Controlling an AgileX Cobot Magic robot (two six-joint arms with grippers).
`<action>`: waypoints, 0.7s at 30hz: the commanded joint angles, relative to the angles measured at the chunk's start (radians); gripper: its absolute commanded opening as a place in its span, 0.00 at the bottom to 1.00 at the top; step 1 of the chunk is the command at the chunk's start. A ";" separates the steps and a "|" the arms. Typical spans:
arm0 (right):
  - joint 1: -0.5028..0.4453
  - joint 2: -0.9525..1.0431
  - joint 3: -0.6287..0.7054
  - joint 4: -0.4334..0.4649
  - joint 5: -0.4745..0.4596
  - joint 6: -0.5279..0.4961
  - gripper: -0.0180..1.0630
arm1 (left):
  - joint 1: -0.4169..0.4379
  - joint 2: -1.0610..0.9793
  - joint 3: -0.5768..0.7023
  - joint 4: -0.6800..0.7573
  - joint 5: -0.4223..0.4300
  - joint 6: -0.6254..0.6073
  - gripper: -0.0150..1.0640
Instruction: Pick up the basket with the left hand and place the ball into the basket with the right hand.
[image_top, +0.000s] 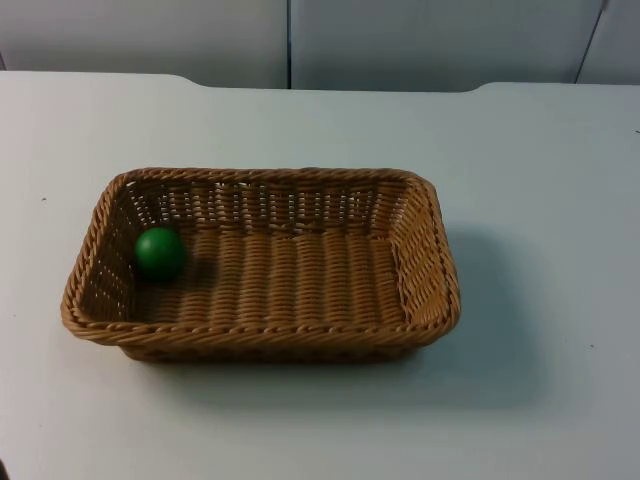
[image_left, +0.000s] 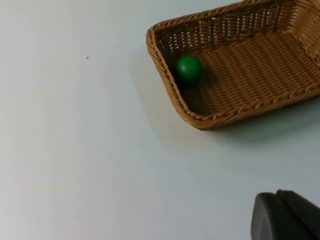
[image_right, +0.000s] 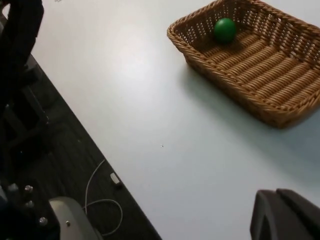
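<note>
A rectangular woven wicker basket (image_top: 420, 250) rests flat on the white table, near the middle in the top view. A green ball (image_top: 159, 252) lies inside it on the basket floor, close to the left end wall. From the left wrist view, the basket (image_left: 260, 65) and ball (image_left: 190, 69) are some way ahead of my left gripper (image_left: 285, 217), which hangs over bare table and touches nothing. My right gripper (image_right: 285, 215) is likewise held back from the basket (image_right: 280, 75) and ball (image_right: 225, 30), with nothing in it.
The grey partition wall (image_top: 290, 40) closes the table's far side. The right wrist view shows the table's edge (image_right: 95, 135) with dark floor, a white cable (image_right: 100, 192) and black equipment (image_right: 20, 60) beyond it. White table surrounds the basket.
</note>
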 joint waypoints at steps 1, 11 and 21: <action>0.000 -0.015 0.006 0.007 -0.004 -0.011 0.01 | -0.008 -0.030 0.020 -0.010 -0.022 0.002 0.01; 0.000 -0.040 0.006 -0.074 -0.008 -0.010 0.01 | -0.008 -0.139 0.022 0.004 -0.018 0.002 0.01; -0.263 -0.040 0.006 -0.070 -0.008 -0.010 0.01 | -0.008 -0.186 0.022 0.017 -0.018 0.005 0.01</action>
